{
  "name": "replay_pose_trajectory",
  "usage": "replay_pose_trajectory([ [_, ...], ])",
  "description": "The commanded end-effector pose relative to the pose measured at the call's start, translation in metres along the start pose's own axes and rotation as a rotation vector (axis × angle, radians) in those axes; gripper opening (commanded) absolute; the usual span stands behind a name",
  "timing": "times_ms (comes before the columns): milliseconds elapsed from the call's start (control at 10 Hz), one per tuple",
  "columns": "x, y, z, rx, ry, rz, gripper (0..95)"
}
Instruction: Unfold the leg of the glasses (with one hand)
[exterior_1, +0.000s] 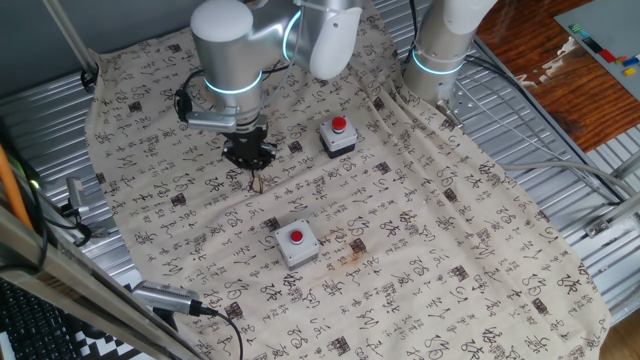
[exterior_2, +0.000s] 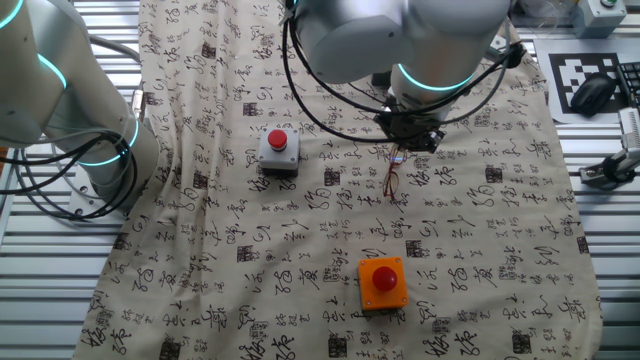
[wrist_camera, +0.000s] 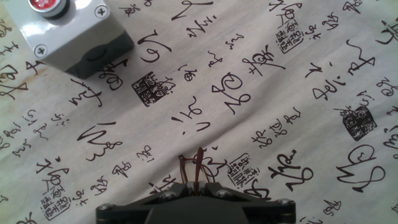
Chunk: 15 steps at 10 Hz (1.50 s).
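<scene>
The glasses (exterior_1: 258, 183) are thin reddish-brown wire, hanging from my closed gripper above the printed cloth. In the other fixed view the glasses (exterior_2: 392, 180) hang directly under the gripper (exterior_2: 408, 140). In the hand view two reddish wire strands of the glasses (wrist_camera: 199, 165) run up from between my black fingers, and the gripper (wrist_camera: 198, 185) is pinched shut on them. The lenses and the rest of the frame are hidden under the hand.
A grey button box with a red button (exterior_1: 338, 137) stands to the right of the gripper, and a second one (exterior_1: 297, 243) sits nearer the front. The cloth (exterior_1: 420, 230) is wrinkled. A second robot base (exterior_1: 440, 50) stands at the back right.
</scene>
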<state>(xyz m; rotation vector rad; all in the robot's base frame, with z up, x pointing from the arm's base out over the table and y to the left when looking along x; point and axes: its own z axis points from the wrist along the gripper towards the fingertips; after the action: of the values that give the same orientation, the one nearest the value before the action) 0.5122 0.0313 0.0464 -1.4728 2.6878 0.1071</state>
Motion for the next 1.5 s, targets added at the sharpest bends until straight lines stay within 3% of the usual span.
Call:
replay_pose_trajectory([
  [100,0.0002,-0.0001,-0.0001,-0.001,-0.001,0.001,0.0],
  [1500,0.0059,-0.0033,-0.0082,-0.018,-0.02,0.004,0.0],
])
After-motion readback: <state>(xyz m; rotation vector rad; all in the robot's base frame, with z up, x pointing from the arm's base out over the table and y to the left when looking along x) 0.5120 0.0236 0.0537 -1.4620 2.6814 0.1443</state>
